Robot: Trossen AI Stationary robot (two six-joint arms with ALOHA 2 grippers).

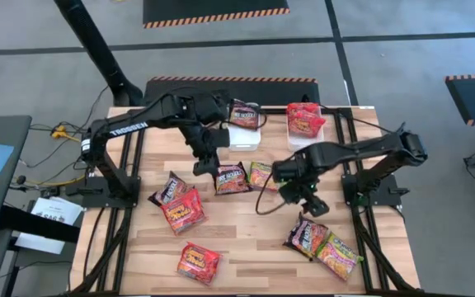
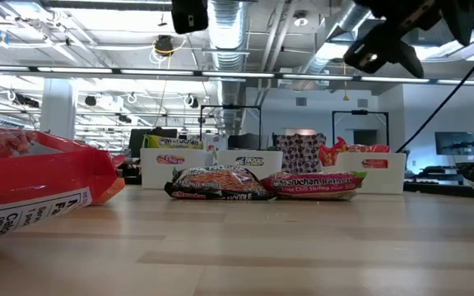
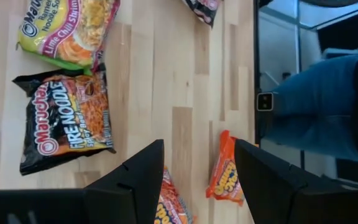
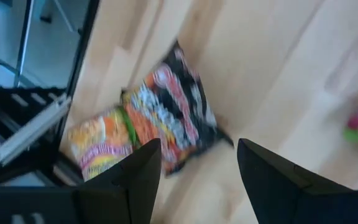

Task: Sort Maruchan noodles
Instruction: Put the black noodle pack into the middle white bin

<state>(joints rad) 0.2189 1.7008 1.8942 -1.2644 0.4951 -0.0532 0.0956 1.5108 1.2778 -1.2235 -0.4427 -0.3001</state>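
Observation:
Maruchan noodles lie loose on the wooden table: a black packet (image 1: 231,178) and a green-yellow one (image 1: 261,175) at the middle, a dark one (image 1: 170,188) and two red ones (image 1: 184,210) (image 1: 198,261) to the left, and a dark one (image 1: 306,235) beside a green-yellow one (image 1: 336,254) at the near right. My left gripper (image 1: 205,167) hangs open above the table beside the black packet (image 3: 64,121). My right gripper (image 1: 310,202) hangs open above the near-right pair (image 4: 173,118). Neither gripper touches anything.
White trays stand along the far edge: one (image 1: 244,136) holds a dark packet, another (image 1: 305,139) holds red packets. A person in jeans (image 3: 316,112) stands past the table's edge. Bare wood shows along the near middle (image 1: 254,247).

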